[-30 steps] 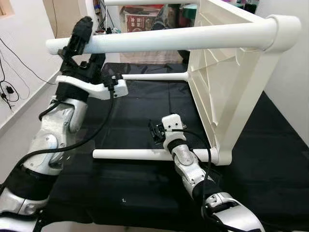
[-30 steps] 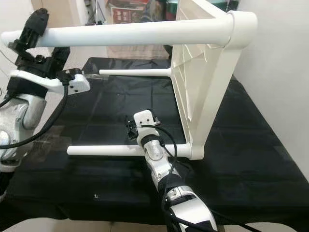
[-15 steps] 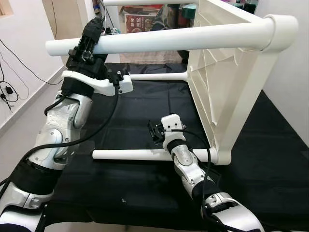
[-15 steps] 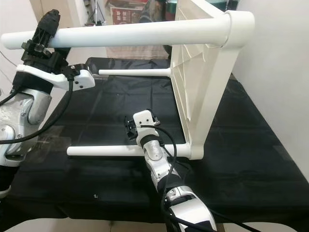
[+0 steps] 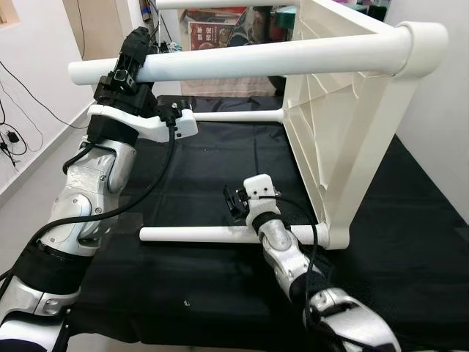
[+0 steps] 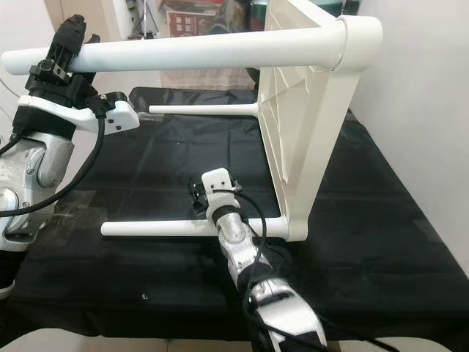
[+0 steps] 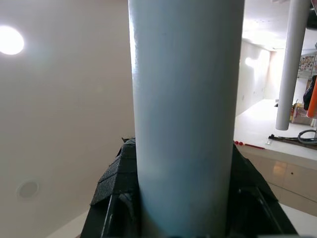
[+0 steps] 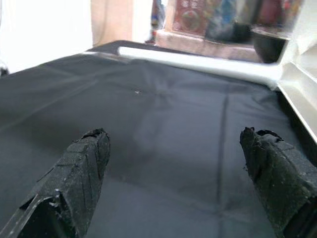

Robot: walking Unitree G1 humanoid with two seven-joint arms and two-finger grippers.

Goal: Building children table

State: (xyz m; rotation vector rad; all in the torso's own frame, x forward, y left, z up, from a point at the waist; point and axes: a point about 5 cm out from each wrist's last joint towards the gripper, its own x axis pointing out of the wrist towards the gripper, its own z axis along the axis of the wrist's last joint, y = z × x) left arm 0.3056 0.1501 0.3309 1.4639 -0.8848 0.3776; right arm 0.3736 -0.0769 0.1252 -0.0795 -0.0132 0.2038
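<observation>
As before, left end effector (image 5: 130, 59) clamps table leg (image 5: 249, 62).

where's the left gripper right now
In the left eye view, the left gripper is up on the robot's left, clamped round the raised white round table leg near its free end, above the black cloth.

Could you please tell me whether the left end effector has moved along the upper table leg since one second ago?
No. The left end effector has stayed in place on the upper table leg, near the leg's free end, and grips it.
</observation>
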